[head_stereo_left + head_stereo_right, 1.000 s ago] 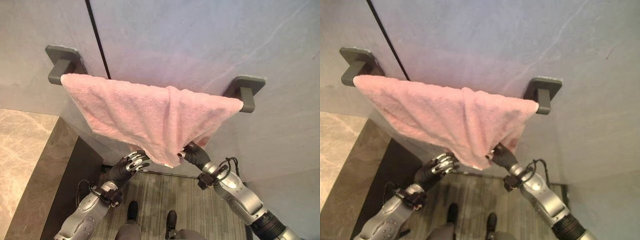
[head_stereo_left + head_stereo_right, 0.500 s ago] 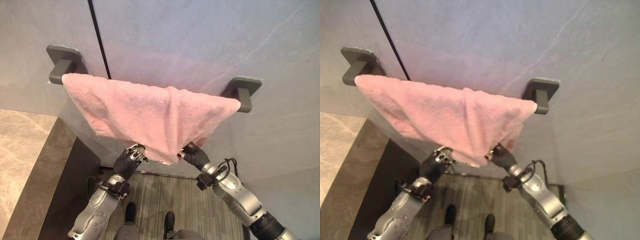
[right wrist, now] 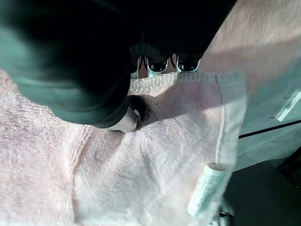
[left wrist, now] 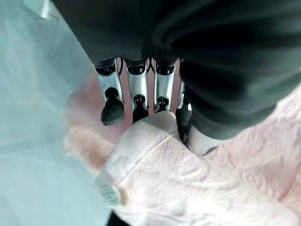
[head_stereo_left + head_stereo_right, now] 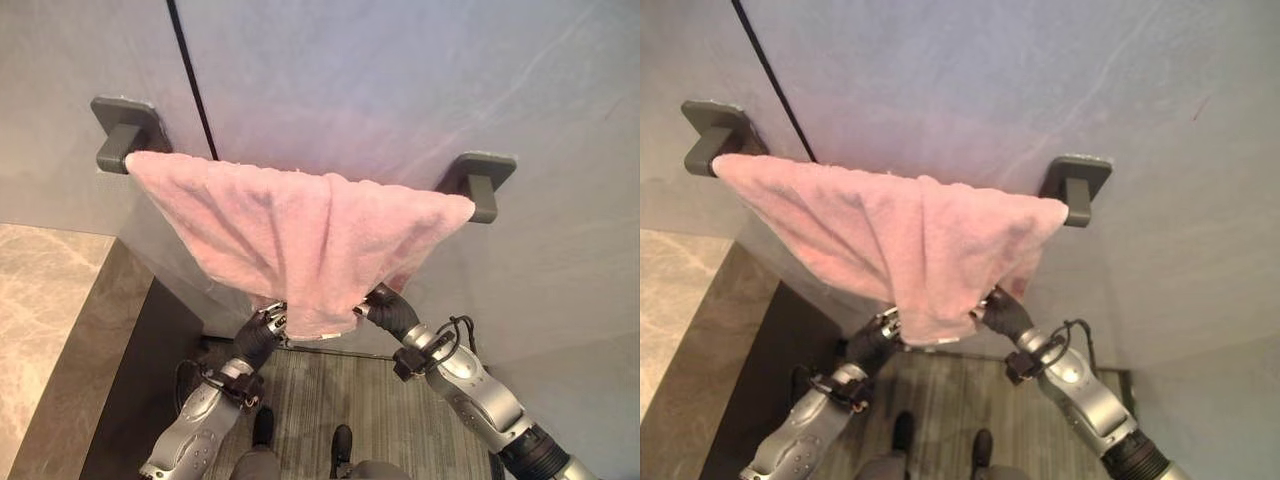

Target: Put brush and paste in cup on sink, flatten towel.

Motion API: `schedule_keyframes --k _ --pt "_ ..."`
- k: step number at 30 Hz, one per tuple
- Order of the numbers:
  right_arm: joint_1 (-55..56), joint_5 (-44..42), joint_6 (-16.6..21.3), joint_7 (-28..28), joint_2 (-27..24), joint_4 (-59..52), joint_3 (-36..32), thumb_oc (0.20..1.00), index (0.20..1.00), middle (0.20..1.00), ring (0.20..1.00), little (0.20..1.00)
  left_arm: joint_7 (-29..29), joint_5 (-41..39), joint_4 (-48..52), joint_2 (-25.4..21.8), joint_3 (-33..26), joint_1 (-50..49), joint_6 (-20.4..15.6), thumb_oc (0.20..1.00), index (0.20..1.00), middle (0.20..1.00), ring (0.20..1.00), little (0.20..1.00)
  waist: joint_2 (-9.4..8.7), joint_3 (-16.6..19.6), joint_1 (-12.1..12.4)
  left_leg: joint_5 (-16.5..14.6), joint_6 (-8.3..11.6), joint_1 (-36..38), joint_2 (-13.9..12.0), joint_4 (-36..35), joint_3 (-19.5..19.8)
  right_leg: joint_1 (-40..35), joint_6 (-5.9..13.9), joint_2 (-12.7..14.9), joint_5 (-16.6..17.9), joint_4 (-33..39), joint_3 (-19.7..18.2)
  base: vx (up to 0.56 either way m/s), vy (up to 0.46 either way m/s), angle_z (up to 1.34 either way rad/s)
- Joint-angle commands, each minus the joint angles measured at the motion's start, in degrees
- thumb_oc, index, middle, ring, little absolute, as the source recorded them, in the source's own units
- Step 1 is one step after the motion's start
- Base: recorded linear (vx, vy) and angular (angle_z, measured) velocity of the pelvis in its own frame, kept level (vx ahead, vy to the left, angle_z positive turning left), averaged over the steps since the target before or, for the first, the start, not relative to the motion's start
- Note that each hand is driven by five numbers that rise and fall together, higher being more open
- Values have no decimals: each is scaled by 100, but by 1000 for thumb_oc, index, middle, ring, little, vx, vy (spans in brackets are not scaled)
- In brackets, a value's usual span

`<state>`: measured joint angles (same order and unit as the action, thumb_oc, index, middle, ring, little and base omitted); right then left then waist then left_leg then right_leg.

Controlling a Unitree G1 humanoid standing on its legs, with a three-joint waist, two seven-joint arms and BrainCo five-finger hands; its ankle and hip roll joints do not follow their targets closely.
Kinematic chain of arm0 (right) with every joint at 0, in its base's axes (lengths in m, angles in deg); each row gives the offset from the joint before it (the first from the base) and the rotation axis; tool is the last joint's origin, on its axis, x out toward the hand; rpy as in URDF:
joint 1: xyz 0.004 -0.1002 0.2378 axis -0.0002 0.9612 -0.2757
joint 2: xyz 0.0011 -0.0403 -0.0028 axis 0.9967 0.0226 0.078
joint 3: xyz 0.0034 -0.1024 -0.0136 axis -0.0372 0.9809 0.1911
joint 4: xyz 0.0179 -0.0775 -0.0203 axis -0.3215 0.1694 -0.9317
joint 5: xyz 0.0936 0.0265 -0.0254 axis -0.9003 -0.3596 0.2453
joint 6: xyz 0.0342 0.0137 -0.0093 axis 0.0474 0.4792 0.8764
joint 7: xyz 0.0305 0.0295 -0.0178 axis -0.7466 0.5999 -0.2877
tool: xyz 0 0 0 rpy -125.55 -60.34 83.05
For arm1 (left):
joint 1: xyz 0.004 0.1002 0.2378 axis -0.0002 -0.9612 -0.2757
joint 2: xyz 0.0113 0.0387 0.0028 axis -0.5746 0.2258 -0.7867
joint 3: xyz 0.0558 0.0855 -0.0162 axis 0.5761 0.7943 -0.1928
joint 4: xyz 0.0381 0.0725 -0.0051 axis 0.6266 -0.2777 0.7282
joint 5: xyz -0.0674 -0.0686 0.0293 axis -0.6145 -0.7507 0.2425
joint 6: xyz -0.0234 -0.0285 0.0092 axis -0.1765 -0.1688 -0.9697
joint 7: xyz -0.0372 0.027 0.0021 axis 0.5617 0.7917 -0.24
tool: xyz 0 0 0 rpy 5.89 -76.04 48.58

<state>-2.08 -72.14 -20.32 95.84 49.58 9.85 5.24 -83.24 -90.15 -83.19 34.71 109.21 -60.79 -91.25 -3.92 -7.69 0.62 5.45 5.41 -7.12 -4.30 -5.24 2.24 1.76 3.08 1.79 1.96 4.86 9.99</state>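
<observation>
A pink towel [image 5: 300, 235] hangs bunched over a wall rail between two dark brackets [image 5: 122, 135] [image 5: 478, 180], its lower edge gathered into a narrow, blunt end. My left hand [image 5: 262, 335] is at the left side of that end. In the left wrist view its fingers [image 4: 136, 89] curl over a fold of the towel [image 4: 155, 155], pinching it against the thumb. My right hand [image 5: 388, 310] holds the lower edge just to the right. In the right wrist view its thumb [image 3: 129, 117] presses the towel's hem [image 3: 188, 108] against fingers hidden behind the cloth. A white label [image 3: 204, 188] hangs from the towel's corner.
A beige stone counter [image 5: 40, 320] with a dark side panel [image 5: 150, 340] stands at the left. The grey wall has a black vertical seam [image 5: 190, 70] behind the towel. Ribbed grey flooring [image 5: 340, 400] lies below.
My left hand, open at the towel's lower edge a second ago, has closed on it. The cloth now pulls into tighter folds toward both hands. The right hand stayed.
</observation>
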Motion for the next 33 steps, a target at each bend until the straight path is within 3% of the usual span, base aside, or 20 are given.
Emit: schedule_keyframes --k 1,17,33 --pt "105 -59 345 -78 -46 -263 -59 200 200 200 200 200 134 340 -391 -47 185 53 -107 200 200 200 200 200 -120 318 -25 283 457 -267 -806 24 -186 170 602 461 -12 -161 -302 -29 -47 -2" --pt "-81 97 300 -189 213 405 296 200 200 200 200 200 -52 343 -963 278 116 19 -196 200 200 200 200 200 22 398 -22 344 511 -257 -915 24 -255 111 547 339 28 -23 -323 -4 -17 -3" --pt "-200 272 193 -329 710 1445 663 200 200 200 200 200 -311 500 -1602 472 -169 -57 -355 200 200 200 200 200 29 479 90 215 401 -158 -681 24 -174 -2 601 530 64 -34 -251 9 16 0"
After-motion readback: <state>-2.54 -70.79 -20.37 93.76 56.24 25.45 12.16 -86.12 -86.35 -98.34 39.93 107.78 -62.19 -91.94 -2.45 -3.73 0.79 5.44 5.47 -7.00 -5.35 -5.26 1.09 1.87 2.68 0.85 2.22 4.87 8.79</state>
